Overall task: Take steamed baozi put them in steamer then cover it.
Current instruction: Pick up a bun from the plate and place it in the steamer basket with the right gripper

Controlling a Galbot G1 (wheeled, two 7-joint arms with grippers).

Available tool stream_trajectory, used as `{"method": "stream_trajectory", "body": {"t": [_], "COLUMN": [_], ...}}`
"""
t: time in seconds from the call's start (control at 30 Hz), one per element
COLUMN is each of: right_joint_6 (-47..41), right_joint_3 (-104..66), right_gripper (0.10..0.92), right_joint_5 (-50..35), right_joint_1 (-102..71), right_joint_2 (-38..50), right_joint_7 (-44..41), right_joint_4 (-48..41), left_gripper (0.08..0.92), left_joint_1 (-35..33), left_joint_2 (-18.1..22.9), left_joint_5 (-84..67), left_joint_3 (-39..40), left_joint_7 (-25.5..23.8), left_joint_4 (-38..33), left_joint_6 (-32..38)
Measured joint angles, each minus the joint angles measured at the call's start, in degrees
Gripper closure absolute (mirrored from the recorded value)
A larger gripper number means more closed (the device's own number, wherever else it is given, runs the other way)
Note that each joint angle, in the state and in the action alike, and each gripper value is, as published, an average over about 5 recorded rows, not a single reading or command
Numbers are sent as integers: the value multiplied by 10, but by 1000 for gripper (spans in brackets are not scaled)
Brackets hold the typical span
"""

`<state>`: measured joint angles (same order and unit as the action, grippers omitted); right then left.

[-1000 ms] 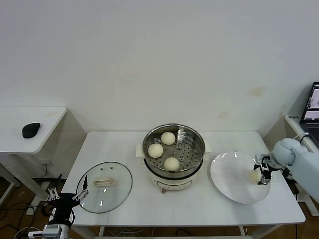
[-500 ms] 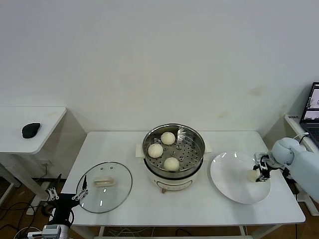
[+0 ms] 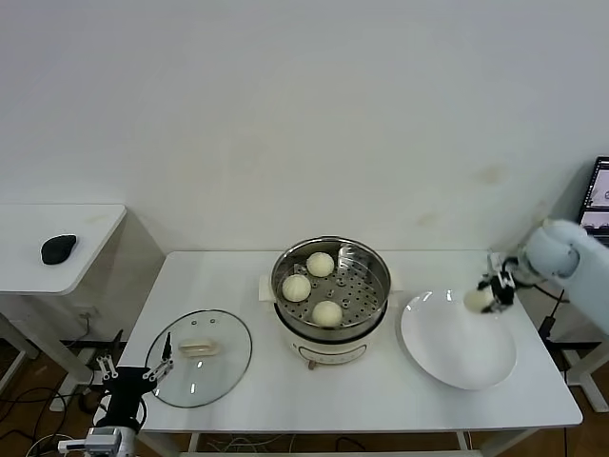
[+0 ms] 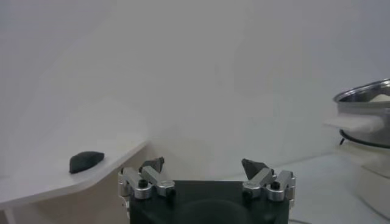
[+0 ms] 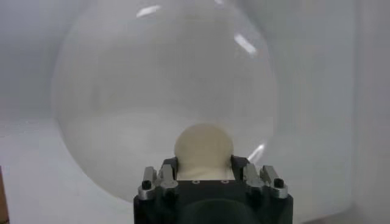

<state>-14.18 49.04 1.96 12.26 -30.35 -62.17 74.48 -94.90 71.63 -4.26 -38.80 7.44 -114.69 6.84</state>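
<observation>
The steamer (image 3: 366, 295), a steel basket on a cream-white pot base, stands mid-table with three baozi inside (image 3: 321, 264) (image 3: 296, 287) (image 3: 327, 312). My right gripper (image 3: 487, 295) is shut on the fourth baozi (image 3: 477, 299) and holds it above the far right part of the white plate (image 3: 447, 352). In the right wrist view the baozi (image 5: 203, 148) sits between the fingers over the plate (image 5: 122, 103). The glass cover (image 3: 228, 357) with its cream handle lies flat on the table, left of the steamer. My left gripper (image 3: 130, 373) is open, held up at the table's front left corner.
A side table at the left holds a black mouse (image 3: 59, 248); it also shows in the left wrist view (image 4: 85, 161). A laptop (image 3: 599, 200) is at the right edge. The steamer's rim (image 4: 365, 94) shows in the left wrist view.
My right gripper has lifted the baozi off the plate and carried it up and slightly toward the back. The left arm has not moved.
</observation>
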Motion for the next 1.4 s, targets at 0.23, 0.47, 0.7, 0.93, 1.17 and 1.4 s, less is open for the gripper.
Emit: {"method": "stream_trajectory", "body": {"t": [0.23, 0.47, 0.7, 0.93, 1.17, 1.4], "right_joint_6": [-34, -82, -132, -172, -195, -204], "right_joint_3": [114, 185, 221, 241, 251, 252], "right_gripper": [462, 457, 457, 457, 457, 457], "right_joint_5": [-87, -176, -238, -266, -273, -262], "right_joint_1": [147, 215, 225, 209, 187, 166], "right_joint_2": [-39, -108, -178, -233, -261, -272], "right_joint_7": [17, 52, 89, 118, 131, 136], "right_joint_4": [39, 58, 58, 45, 35, 22], "left_gripper": [177, 177, 177, 177, 177, 177], "left_joint_1": [2, 4, 3, 5, 4, 4], "left_joint_2": [0, 3, 9, 13, 16, 15], "left_joint_5": [-1, -2, -3, -4, -5, -7], "left_joint_3": [3, 0, -5, -7, -8, -9], "left_joint_7": [0, 0, 0, 0, 0, 1], "left_joint_4": [0, -2, -2, -1, 1, 2], "left_joint_6": [2, 1, 1, 1, 3, 4]}}
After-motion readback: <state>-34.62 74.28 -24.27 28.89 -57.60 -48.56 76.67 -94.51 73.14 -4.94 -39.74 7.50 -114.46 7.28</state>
